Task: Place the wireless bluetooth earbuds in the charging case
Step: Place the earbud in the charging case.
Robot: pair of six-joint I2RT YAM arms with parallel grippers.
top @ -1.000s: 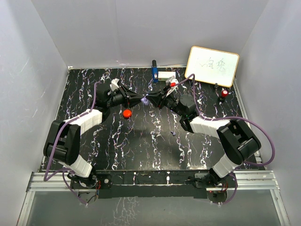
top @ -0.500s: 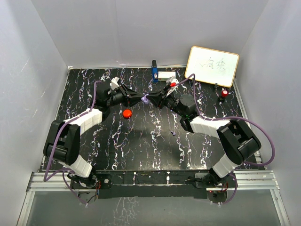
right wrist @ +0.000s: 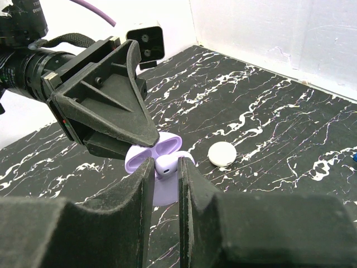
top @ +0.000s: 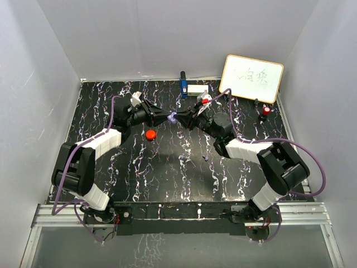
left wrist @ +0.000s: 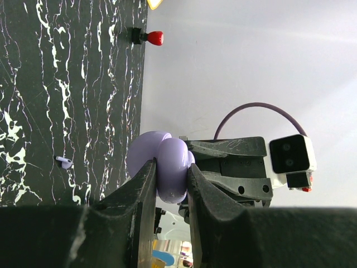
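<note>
Right wrist view: right jaws pinch a lilac earbud (right wrist: 165, 165) right at the open charging case (right wrist: 138, 158), itself clamped between the left jaws

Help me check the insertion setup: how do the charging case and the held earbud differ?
The charging case is clamped in the left gripper; the earbud is pinched in the right gripper. The case is far bigger, bulging past its fingers; the earbud fits between its own. Both are pale purple and gripped.
</note>
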